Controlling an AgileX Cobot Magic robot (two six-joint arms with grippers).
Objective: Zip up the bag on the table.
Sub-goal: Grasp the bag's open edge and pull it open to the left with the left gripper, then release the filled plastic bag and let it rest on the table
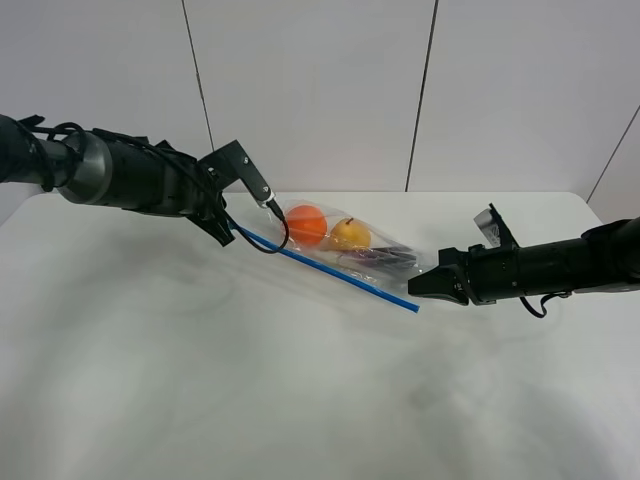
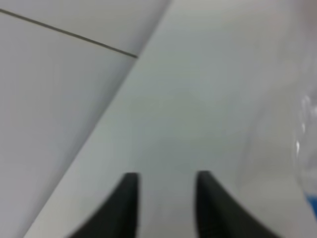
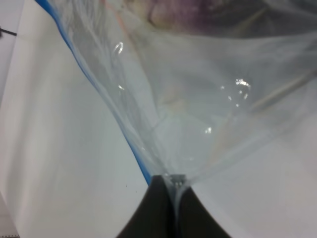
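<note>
The bag [image 1: 352, 250] lies on the white table [image 1: 200, 380], clear and crinkly, with orange, yellow and purple produce inside. Its blue zipper strip [image 1: 330, 270] runs along the near long edge. My left gripper [image 1: 226, 232] hovers at the strip's left end. In the left wrist view that left gripper [image 2: 166, 181] is open, with only bare table between its dark fingers [image 2: 130, 198]; the bag's edge [image 2: 306, 144] shows off to one side. My right gripper [image 1: 416, 285] is shut on the bag's right corner. The right wrist view shows this right gripper [image 3: 173, 182] pinching the plastic beside the blue strip [image 3: 94, 84].
A pale panelled wall [image 1: 320, 90] stands behind the table's far edge. A black cable [image 1: 278, 235] loops from the left wrist camera mount [image 1: 240, 165] down near the bag's left end. Bare tabletop stretches in front of the bag.
</note>
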